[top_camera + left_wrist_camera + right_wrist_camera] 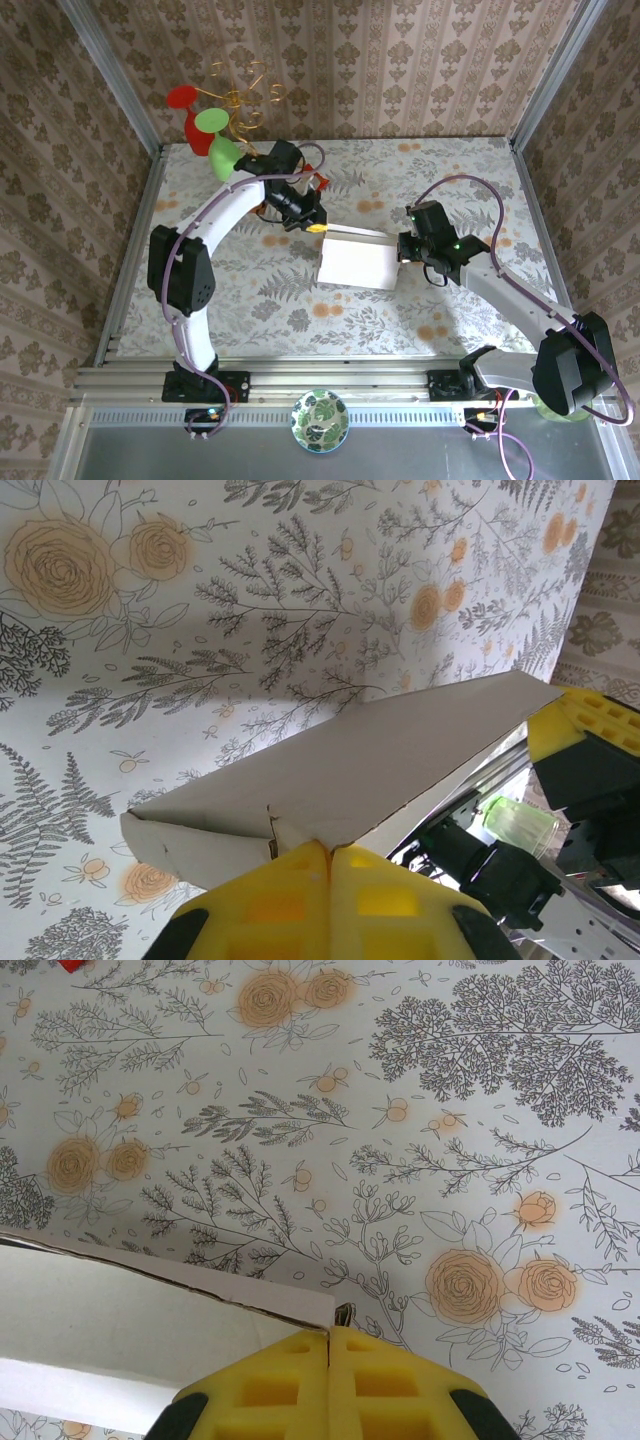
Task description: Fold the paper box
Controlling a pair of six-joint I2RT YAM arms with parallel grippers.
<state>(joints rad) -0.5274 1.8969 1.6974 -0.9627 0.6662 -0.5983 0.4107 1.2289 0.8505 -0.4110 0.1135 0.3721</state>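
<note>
Top external view: we record the floral-patterned table surface (450, 190), with the off-white rectangular cardboard paper box (358, 262) near its centre, between both arms. We find the left gripper (316, 227) clenched on its far-left corner and the right gripper (402, 250) clenched on its right edge.

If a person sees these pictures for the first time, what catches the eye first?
The off-white paper box is in the middle of the flowered cloth, pinched at its far left corner by the left gripper and at its right edge by the right gripper. Then the red and green ornament at the cloth's far left corner.
</note>
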